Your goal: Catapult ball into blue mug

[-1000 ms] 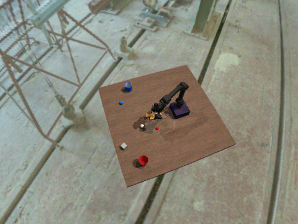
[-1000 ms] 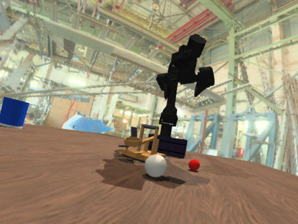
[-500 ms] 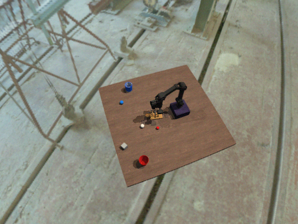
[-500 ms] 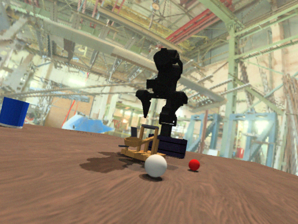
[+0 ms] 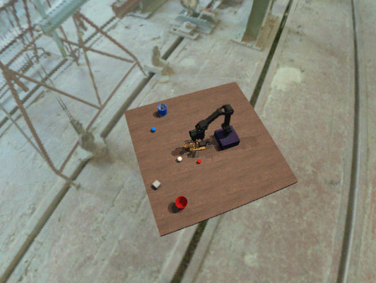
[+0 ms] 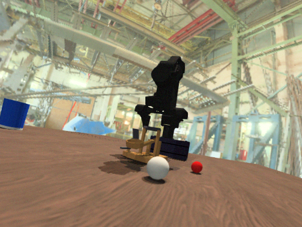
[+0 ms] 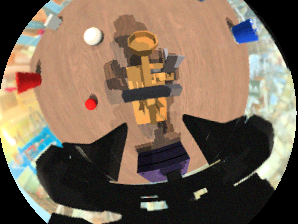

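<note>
The wooden catapult (image 5: 194, 148) (image 6: 134, 144) (image 7: 145, 75) stands on the table in front of the arm's base. Its round cup looks empty in the wrist view. My gripper (image 5: 199, 141) (image 6: 156, 126) (image 7: 154, 121) is open and empty, pointing down above the base end of the catapult. A white ball (image 5: 179, 159) (image 6: 158, 168) (image 7: 93, 36) and a smaller red ball (image 5: 198, 161) (image 6: 196, 167) (image 7: 90, 104) lie beside the catapult. A blue ball (image 5: 153, 129) lies nearer the blue mug (image 5: 162, 110) (image 6: 13, 114) (image 7: 244, 31), which stands upright near the table's far-left corner in the top view.
A red cup (image 5: 181, 202) (image 7: 28, 82) stands near the table's front corner in the top view. A grey cube (image 5: 156, 185) (image 7: 53, 21) lies near the left edge. The purple base block (image 5: 227, 138) (image 6: 173, 148) (image 7: 162, 159) is close behind the catapult.
</note>
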`<act>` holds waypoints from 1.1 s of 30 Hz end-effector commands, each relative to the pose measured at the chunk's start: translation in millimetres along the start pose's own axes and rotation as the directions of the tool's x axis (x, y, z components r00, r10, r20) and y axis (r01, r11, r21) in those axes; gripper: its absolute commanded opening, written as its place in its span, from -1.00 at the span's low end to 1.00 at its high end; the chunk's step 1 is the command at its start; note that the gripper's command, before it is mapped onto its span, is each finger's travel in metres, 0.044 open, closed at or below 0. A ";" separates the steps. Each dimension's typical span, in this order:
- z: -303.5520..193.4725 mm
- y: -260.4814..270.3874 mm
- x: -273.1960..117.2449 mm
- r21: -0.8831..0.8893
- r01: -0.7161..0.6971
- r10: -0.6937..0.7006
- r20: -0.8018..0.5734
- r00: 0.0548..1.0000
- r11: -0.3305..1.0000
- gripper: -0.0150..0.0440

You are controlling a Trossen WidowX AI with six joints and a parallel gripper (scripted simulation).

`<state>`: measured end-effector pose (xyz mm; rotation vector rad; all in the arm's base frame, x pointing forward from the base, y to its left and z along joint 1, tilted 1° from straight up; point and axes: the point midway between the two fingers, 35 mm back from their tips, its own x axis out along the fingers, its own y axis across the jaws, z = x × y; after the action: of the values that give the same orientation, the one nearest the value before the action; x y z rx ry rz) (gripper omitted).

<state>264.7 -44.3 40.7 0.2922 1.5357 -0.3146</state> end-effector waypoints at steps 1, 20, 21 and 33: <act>0.4 1.0 5.1 -0.002 -0.004 0.004 0.001 1.000 1.000 1.00; 1.1 2.0 36.4 -0.002 -0.004 0.004 0.001 1.000 1.000 1.00; 1.1 2.0 38.0 -0.002 -0.004 0.004 0.001 1.000 1.000 1.00; -0.4 2.1 54.7 -0.002 -0.004 0.004 0.001 1.000 1.000 1.00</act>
<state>268.0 -44.1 -9.1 0.2889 1.5260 -0.3105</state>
